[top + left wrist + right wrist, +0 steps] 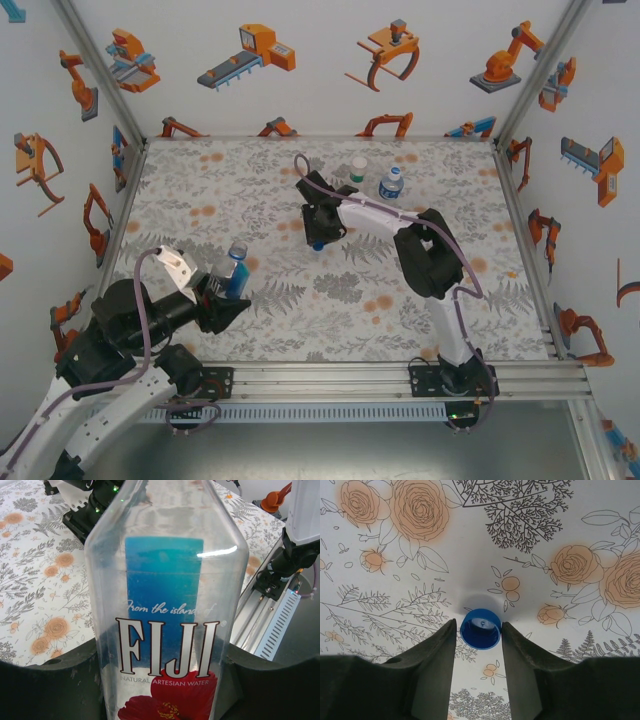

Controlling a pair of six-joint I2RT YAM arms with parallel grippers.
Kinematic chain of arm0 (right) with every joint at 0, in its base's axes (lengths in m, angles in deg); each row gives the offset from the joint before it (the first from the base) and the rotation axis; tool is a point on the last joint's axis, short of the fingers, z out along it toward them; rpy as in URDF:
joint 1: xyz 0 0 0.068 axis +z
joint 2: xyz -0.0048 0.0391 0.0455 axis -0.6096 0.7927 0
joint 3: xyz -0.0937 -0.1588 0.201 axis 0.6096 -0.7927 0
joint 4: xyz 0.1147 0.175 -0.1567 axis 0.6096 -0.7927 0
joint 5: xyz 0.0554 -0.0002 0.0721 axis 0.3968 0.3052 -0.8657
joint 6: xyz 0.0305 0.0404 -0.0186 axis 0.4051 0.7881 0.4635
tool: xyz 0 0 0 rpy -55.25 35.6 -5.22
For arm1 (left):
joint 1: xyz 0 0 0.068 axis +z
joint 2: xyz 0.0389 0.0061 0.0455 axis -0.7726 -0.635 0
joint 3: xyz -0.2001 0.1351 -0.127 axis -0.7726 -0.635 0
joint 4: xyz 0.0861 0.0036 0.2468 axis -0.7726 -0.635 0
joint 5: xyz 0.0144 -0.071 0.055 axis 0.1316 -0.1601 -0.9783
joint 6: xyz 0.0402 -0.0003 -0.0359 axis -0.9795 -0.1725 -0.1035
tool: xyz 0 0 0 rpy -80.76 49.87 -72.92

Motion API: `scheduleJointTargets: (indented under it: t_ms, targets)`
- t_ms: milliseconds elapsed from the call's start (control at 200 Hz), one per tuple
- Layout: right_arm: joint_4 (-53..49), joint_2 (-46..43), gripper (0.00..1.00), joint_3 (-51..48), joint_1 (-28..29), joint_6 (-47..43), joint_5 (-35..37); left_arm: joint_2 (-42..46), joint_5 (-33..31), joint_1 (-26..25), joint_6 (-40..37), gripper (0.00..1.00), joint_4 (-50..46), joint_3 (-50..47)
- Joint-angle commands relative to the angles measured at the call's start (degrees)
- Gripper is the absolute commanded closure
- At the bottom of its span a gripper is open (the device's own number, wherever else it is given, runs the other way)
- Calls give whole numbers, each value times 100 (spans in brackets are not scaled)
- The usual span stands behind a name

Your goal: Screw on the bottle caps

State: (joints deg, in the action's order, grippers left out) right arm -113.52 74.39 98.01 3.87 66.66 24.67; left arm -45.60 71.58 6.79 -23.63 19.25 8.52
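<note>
Gleaming clear plastic bottle (pixel 165 605); round glossy blue cap (pixel 480 628) between dark jaws.

Cropped by the left wrist view's top and bottom edges: neck and base of the clear plastic bottle with the blue Fiji label (pixel 165 605). Unclear up close: any contact between the right tool (pixel 479 622) and the small round blue plastic cap (pixel 480 630) flanked by its fingers. Small overhead but visible: tops of the far green-labelled clear bottle (pixel 358 170) and the blue-labelled clear bottle (pixel 391 184) beside it.
</note>
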Motion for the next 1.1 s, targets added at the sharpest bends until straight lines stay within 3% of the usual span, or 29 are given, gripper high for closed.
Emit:
scheduleJointTargets:
  t_ms: [0, 401, 771, 1096]
  targets:
    - [-241, 76, 63, 41, -30, 49, 83, 71, -45, 32, 103, 100, 1, 6]
    - [-327, -1109, 77, -981, 125, 300, 37, 69, -48, 24, 147, 100, 262, -61]
    - [-346, -2522, 78, -2667, 669, 1026, 103, -25, -61, 28, 264, 100, 780, -258]
    - [-68, -2780, 76, -3486, 1151, 1548, 215, -169, 39, 25, 384, 100, 1014, -234]
